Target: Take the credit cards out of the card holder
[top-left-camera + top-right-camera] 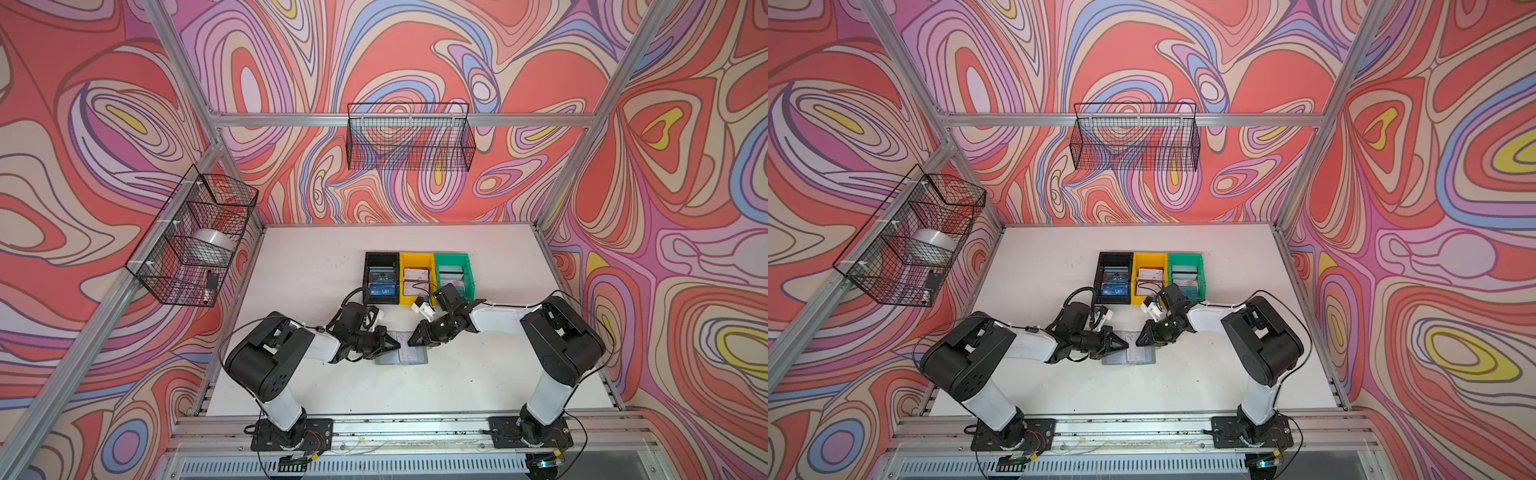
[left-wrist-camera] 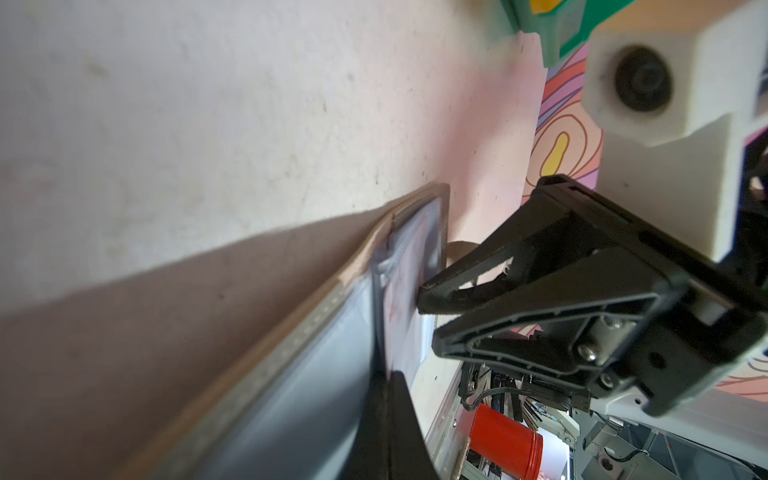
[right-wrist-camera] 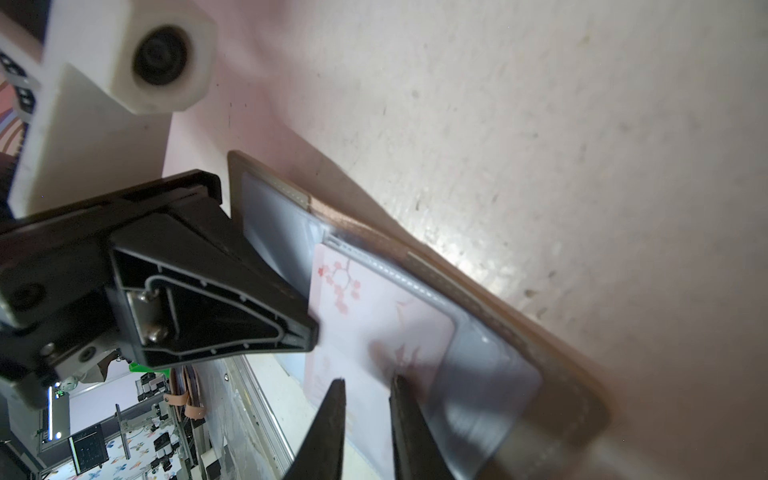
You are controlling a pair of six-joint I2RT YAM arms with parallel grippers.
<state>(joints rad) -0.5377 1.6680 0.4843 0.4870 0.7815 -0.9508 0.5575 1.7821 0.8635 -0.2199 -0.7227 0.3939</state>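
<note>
Now mid-extraction, your shut left end effector (image 3: 309, 330) rests on the grey book-like card holder (image 1: 419, 358) open on the white bench (image 1: 311, 257); open the narrowly parted right end effector (image 3: 368, 379) wider over its white red-printed credit card (image 3: 374, 307).

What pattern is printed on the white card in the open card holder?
A pale red blossom branch on the card; the right wrist view shows it best.

white desk (image 1: 316, 266), scuffed | black plastic bin (image 1: 367, 270), yellow plastic bin (image 1: 417, 258), green plastic bin (image 1: 468, 276) touching in row, far-ctr | blue "VIP" card (image 1: 382, 289) in black bin | black wire basket (image 1: 409, 139) on back rail | 2nd wire basket (image 1: 178, 282) on left rail w/ silvery tape roll (image 1: 214, 241)
</note>
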